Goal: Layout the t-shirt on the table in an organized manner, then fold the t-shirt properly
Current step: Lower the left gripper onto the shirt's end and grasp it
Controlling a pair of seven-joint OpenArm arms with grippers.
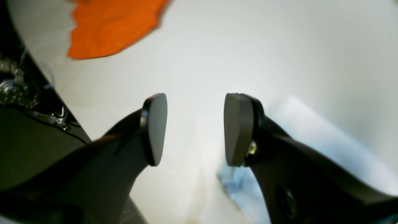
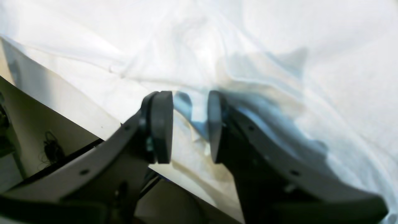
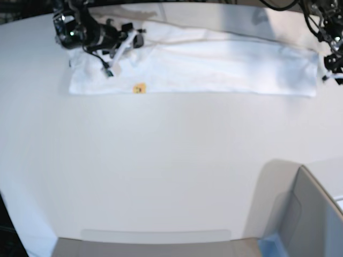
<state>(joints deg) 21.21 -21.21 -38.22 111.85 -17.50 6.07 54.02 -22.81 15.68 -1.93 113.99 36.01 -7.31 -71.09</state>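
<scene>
Left end effector (image 1: 195, 129): pads apart, nothing between, just past shirt's end | Right end effector (image 2: 190, 126): pads part open, nothing between, above shirt's opposite end | Shirt (image 3: 214, 67): folded long band, flat along surface's (image 3: 161, 171) far edge | Orange cloth (image 1: 108, 26): beyond left end effector, apart from shirt

The white cotton t-shirt (image 3: 214, 67) lies as a long band across the far part of the large smooth white table (image 3: 161, 171). The right gripper (image 3: 110, 64) is over its left end, the left gripper (image 3: 328, 72) just off its right end. A grey box (image 3: 308, 219) sits at the near right corner.
</scene>
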